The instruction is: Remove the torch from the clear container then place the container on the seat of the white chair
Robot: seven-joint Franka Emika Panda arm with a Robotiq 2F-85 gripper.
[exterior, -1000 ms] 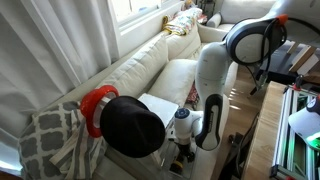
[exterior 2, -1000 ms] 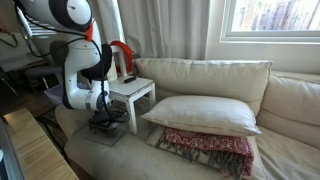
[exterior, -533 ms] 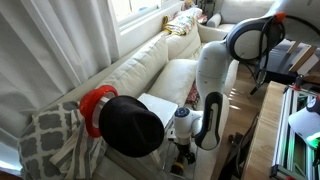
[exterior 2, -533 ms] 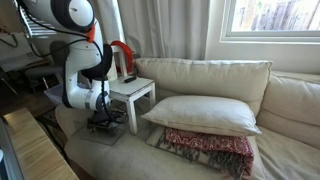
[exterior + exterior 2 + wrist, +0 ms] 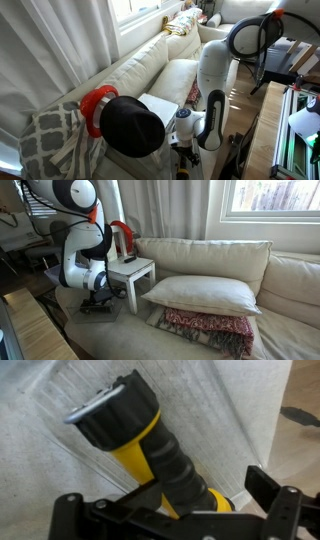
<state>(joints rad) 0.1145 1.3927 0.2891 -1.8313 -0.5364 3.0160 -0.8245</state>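
In the wrist view the torch (image 5: 122, 420), yellow with a black head and ribbed black grip, lies slanted inside the clear container (image 5: 50, 455). My gripper (image 5: 170, 500) hangs right over the torch's grip end. Its jaws stand wide apart on either side of the handle and do not touch it, so it is open. In both exterior views the gripper (image 5: 185, 150) (image 5: 97, 302) is low over the end of the cream sofa (image 5: 200, 250), whose cream cushions (image 5: 180, 55) run along the window. The container shows only faintly there.
A small white chair stands beside the arm, with a red and black object (image 5: 100, 108) by it. A cream pillow (image 5: 205, 292) and a patterned throw (image 5: 212, 328) lie on the seat. A wooden surface (image 5: 30, 330) and a dark-framed chair (image 5: 300, 417) stand nearby.
The jaws have spread wider. The gripper and forearm have shifted slightly over the container. The torch stays lying in the container.
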